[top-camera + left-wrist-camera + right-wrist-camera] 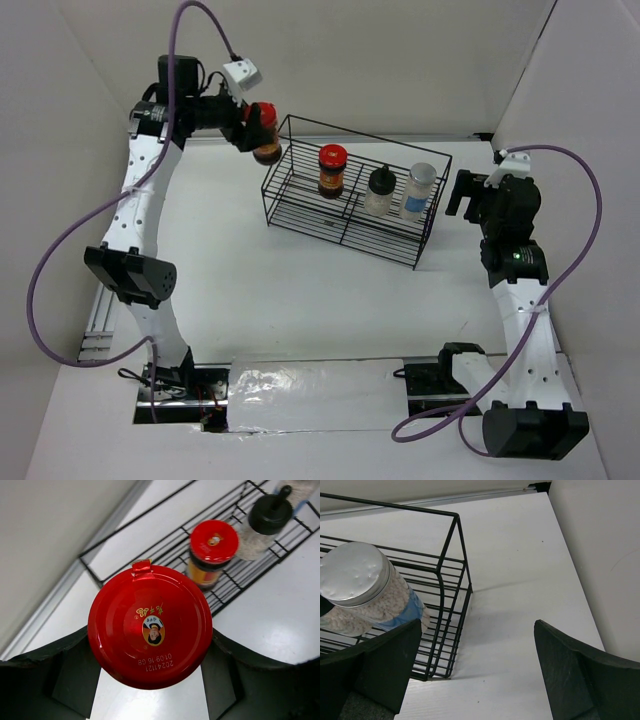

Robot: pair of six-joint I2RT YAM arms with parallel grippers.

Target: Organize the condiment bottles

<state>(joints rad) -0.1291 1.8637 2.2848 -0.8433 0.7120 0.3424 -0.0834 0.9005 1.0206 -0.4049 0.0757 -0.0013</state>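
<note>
My left gripper point(262, 128) is shut on a dark jar with a red lid point(266, 133) and holds it in the air just left of the black wire rack point(352, 228). The jar's lid fills the middle of the left wrist view point(150, 625). In the rack stand a second red-lidded jar point(332, 170), also in the left wrist view point(212, 550), a clear bottle with a black cap point(380, 190) and a whitish bottle with a pale cap point(418, 190), which also shows in the right wrist view point(362, 587). My right gripper point(462, 192) is open and empty beside the rack's right end.
White walls close in at the back and both sides. A shiny plastic strip point(315, 390) lies along the near edge between the arm bases. The rack's right corner point(457, 517) stands just left of my right gripper's fingers point(395, 665).
</note>
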